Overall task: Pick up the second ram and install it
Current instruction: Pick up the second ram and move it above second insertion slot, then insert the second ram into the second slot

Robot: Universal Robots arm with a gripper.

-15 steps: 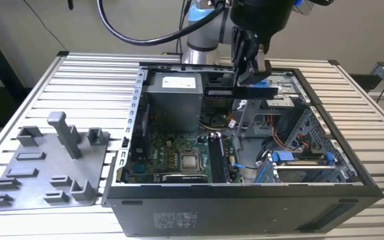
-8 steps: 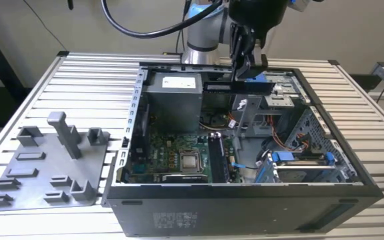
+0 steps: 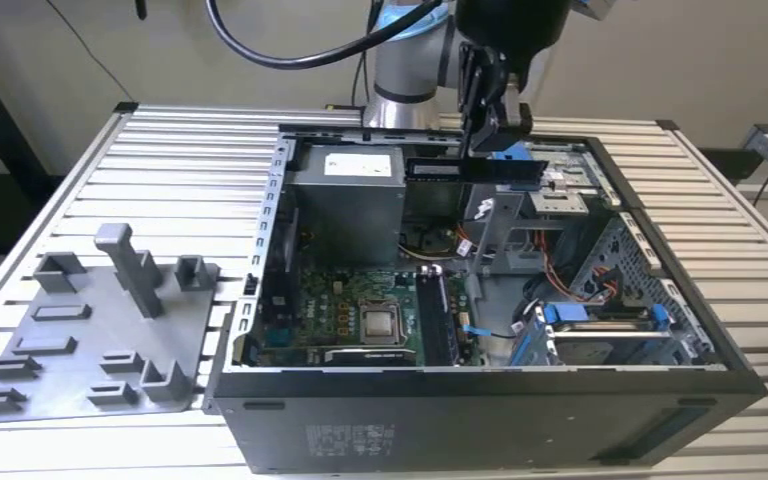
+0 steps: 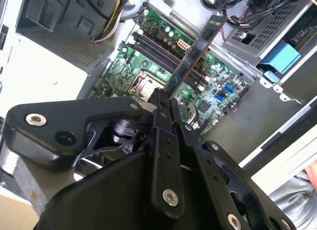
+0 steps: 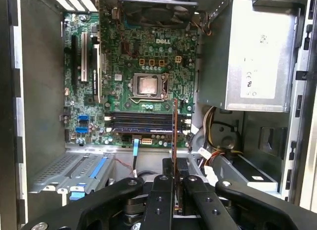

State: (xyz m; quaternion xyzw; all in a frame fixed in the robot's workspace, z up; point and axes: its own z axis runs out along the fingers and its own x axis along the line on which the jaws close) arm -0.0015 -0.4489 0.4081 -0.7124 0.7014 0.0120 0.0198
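The second ram is a long, thin, dark stick held level above the back of the open computer case. My gripper is shut on it from above. In the second wrist view the ram sticks out from my gripper over the green motherboard. The first wrist view shows the ram edge-on beyond my gripper, hanging above one end of the black memory slots. In the exterior view a dark stick stands upright in the slots beside the processor socket.
A grey fixture plate with upright pegs lies on the slatted table at the exterior view's left. Inside the case are a grey power supply, a drive cage with blue clips, and loose cables.
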